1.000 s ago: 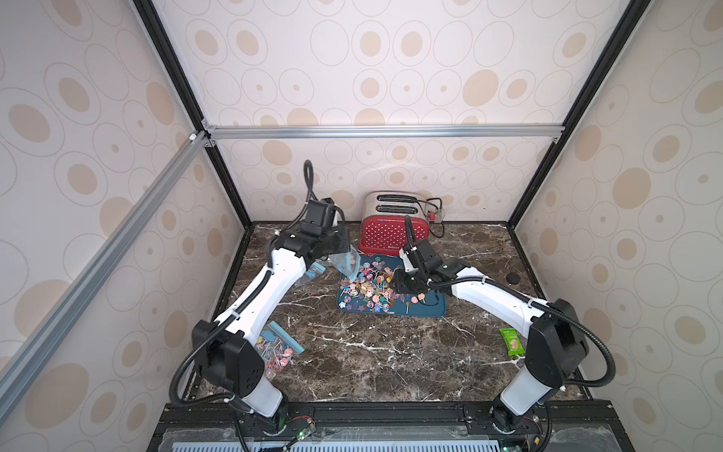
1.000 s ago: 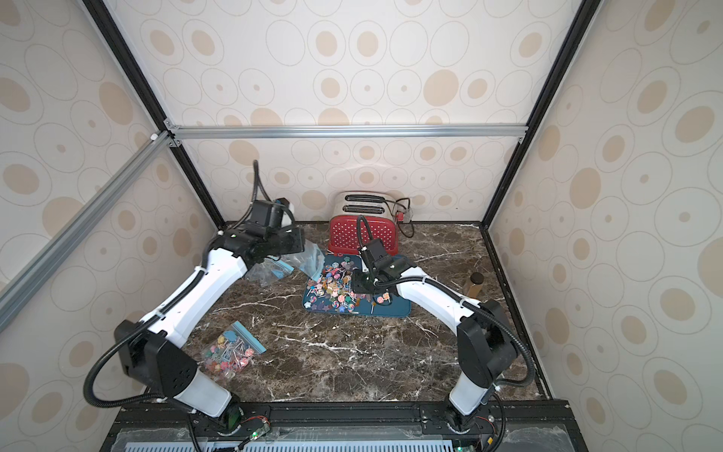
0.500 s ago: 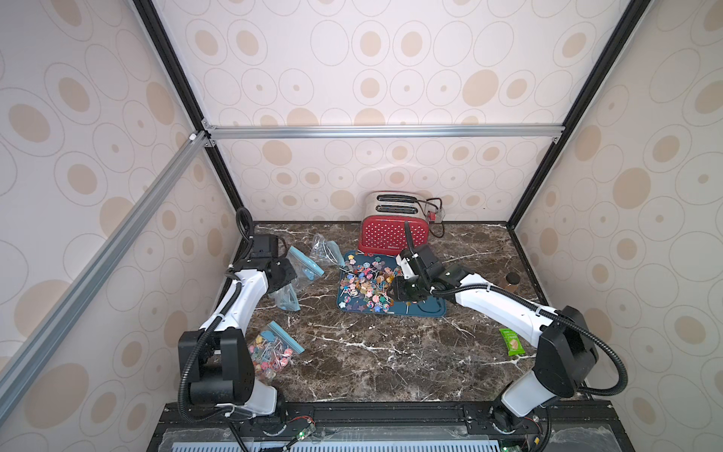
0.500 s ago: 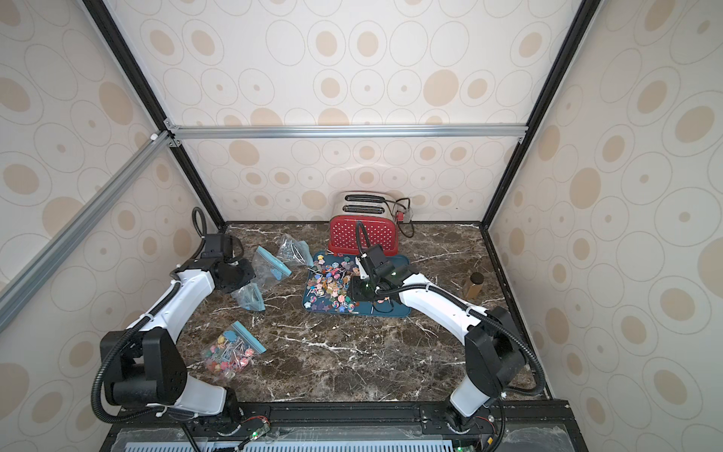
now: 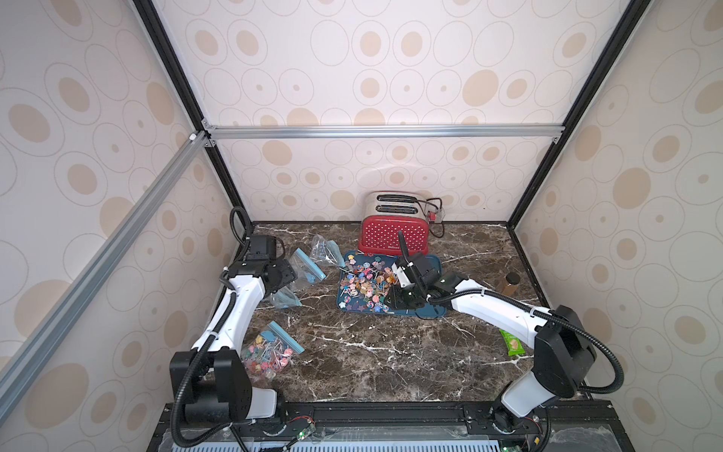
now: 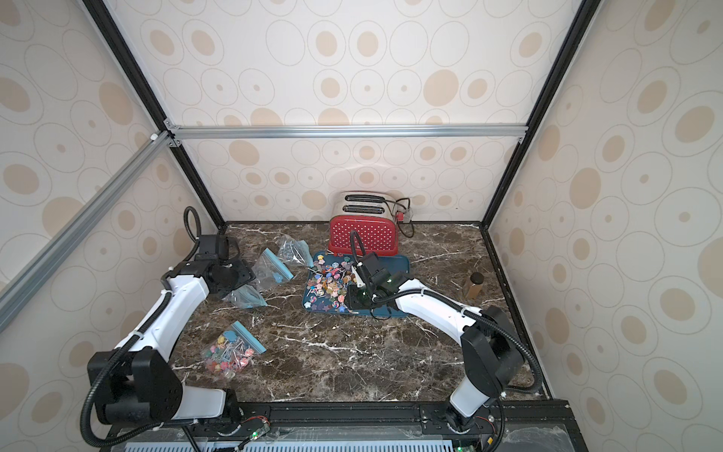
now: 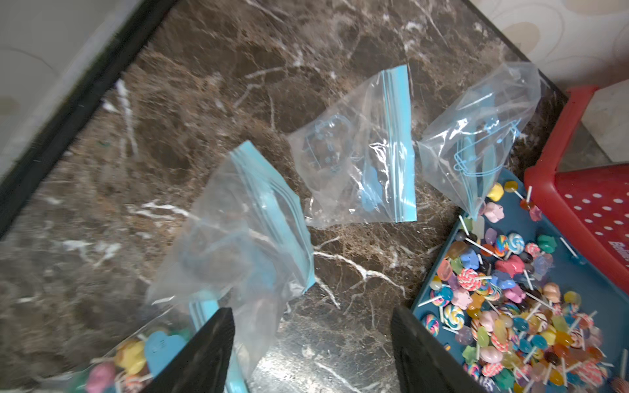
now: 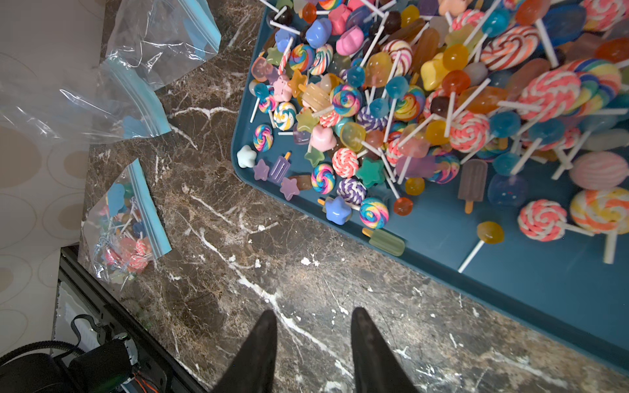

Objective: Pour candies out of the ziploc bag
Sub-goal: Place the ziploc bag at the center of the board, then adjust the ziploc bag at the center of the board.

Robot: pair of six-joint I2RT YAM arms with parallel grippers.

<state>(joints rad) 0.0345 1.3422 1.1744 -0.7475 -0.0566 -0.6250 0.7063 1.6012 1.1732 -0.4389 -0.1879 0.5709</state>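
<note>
The empty bag (image 7: 238,238) just under the left gripper (image 7: 310,309), whose jaws stand apart on nothing, could snag a finger and get dragged when that arm goes for the full bag (image 5: 270,352), the 1 holding lollipops near that arm's base. The right gripper (image 8: 313,311), jaws parted and empty, hovers by the tray (image 8: 510,272), where the candies (image 8: 425,102) heap close to the rim and another pour could push some over; 2 other empty bags (image 7: 364,163) lie nearby.
</note>
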